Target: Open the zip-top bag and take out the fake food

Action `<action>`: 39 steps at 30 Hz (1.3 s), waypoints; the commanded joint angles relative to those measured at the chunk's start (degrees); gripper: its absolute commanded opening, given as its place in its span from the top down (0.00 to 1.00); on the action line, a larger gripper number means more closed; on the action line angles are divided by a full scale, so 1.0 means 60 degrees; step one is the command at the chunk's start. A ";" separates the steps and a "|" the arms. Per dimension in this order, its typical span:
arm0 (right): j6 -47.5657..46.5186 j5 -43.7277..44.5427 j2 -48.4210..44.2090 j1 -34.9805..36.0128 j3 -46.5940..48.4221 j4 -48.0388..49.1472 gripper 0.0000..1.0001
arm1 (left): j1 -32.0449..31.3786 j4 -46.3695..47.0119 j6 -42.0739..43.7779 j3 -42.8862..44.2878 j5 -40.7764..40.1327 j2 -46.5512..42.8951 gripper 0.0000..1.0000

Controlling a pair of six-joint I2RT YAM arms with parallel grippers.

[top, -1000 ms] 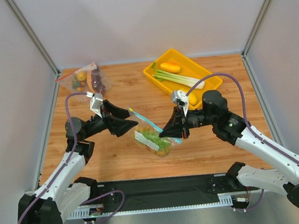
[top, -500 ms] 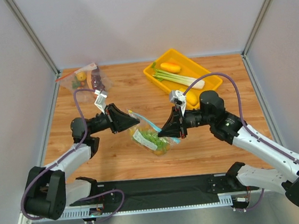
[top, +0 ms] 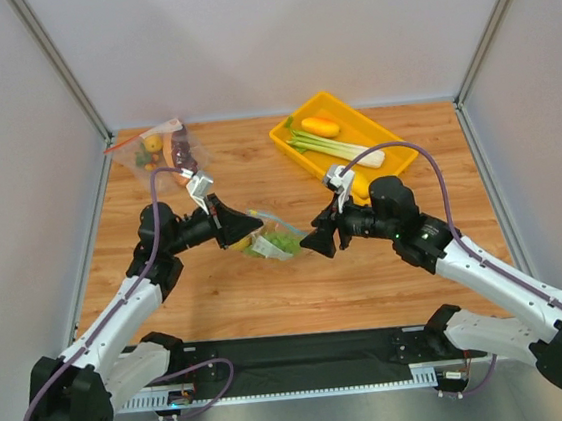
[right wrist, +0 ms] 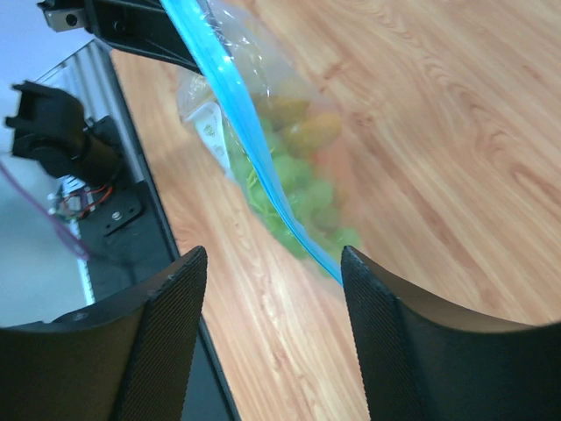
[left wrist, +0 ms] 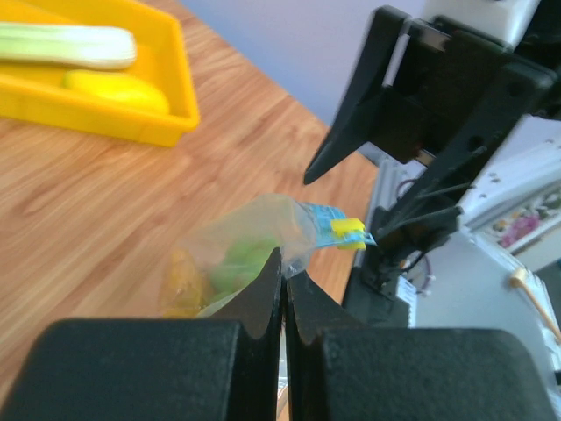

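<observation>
The zip-top bag (top: 269, 242) hangs between the two arms over the middle of the table, crinkled, its light-blue strip (right wrist: 250, 145) running diagonally. My left gripper (top: 239, 231) is shut on the clear plastic at the bag's left edge, and in the left wrist view its jaws (left wrist: 283, 267) pinch the film just below the yellow slider (left wrist: 347, 230). Fake food shows through the plastic: a leafy green piece (right wrist: 289, 189) and a yellow-orange one (right wrist: 308, 133). My right gripper (top: 318, 242) stands open just right of the bag (right wrist: 272, 256), the strip's end lying near its right finger (right wrist: 394, 324), untouched.
A yellow tray (top: 370, 124) at the back right holds a long green-white leek (top: 340, 150) and an orange piece (top: 320, 126). A second clear bag with a red-orange strip (top: 164, 148) lies at the back left. The black rail (top: 296, 355) runs along the near edge.
My left gripper has moved in and shut on the bag's left side. My right gripper has let go of the bag and opened. The bag has shifted left and up.
</observation>
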 commanded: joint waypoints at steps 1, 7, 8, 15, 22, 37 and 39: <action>-0.0164 0.1404 -0.0400 -0.0025 -0.0100 0.0482 0.33 | -0.0529 -0.3903 0.2228 0.1142 -0.1599 0.0354 1.00; -0.0909 0.3030 -0.0285 0.0792 0.0002 0.0864 0.30 | -0.1248 -0.6249 0.3034 0.2242 -0.2553 0.1365 1.00; -0.0969 0.3119 -0.0211 0.0896 0.0133 0.0894 0.31 | -0.1308 -0.6513 0.3152 0.2375 -0.2757 0.1496 1.00; -0.1204 0.2666 0.0433 0.1498 0.0631 0.1040 0.49 | -0.1864 -0.7656 0.3636 0.2962 -0.2759 0.1878 1.00; -0.1584 0.3441 0.0902 0.2521 0.1056 0.1040 0.57 | -0.2172 -0.8053 0.3842 0.3197 -0.3199 0.1893 1.00; -0.1409 0.5581 0.2015 0.3622 0.1218 0.1450 0.66 | -0.2304 -0.8347 0.3915 0.3431 -0.3418 0.1835 1.00; -0.1336 0.5551 0.2045 0.3636 0.1233 0.1538 0.66 | -0.2333 -0.8376 0.3930 0.3431 -0.3419 0.1820 1.00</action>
